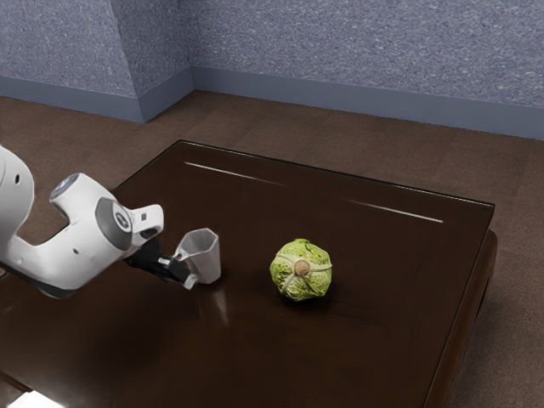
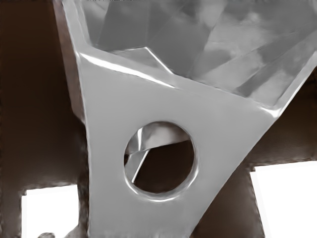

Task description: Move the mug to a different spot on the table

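Logging progress first: judged early. Your hand (image 1: 174,269) is at the mug (image 1: 202,253), which sits toward the exterior view's left on the bench (image 1: 382,255), near its middle. Whether its base rests on the top or hangs barely above it, you cannot tell; its reflection lies right under it. Nothing marks a new spot reached, so the carry and set-down look to be left.

Hand: it comes in low from the exterior view's left and meets the mug on its handle side. In the wrist view the handle (image 2: 114,119) is right under the hand, its round hole plain, with the mug's open inside (image 2: 198,44) beyond. Whether the hand is spread or pinching the handle, you cannot tell: the dark tip merges with the mug's edge.

Beyond the mug, toward the exterior view's right, a cabbage (image 1: 302,269) lies well apart from it. Farther off, the bench runs dark and glossy to its edge.
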